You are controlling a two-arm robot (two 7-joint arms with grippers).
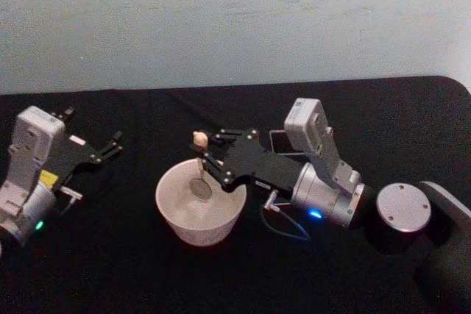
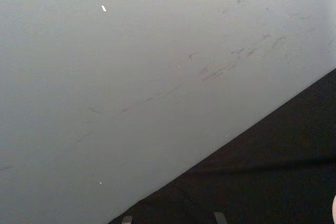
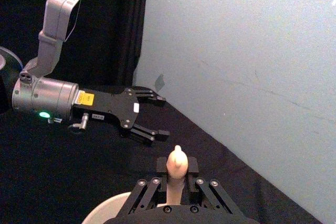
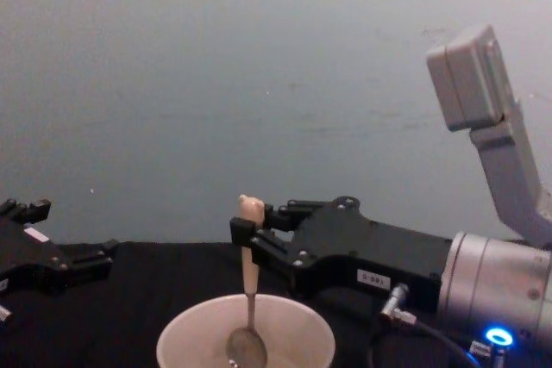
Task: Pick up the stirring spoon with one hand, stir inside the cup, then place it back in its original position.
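1. Head view: the right gripper (image 1: 209, 154) is clamped on the stirring spoon (image 1: 200, 170) just under its bear head. The spoon stands nearly upright with its metal bowl low inside the cream-white cup (image 1: 168, 207). The dark grey square holder (image 1: 278, 142) sits behind the right arm, which hides most of it. The left gripper (image 1: 92, 130) rests idle at the table's (image 1: 147, 277) left side, fingers spread and empty.
2. Left wrist view: grey wall and black table; two fingertips (image 2: 219, 216) barely poke in at the edge.
3. Right wrist view: the bear head rises between the closed fingers; the spoon's lower part is hidden and the cup's rim is cut off.
4. Chest view: the spoon hangs from the right gripper into the cup, whose base is cut off.
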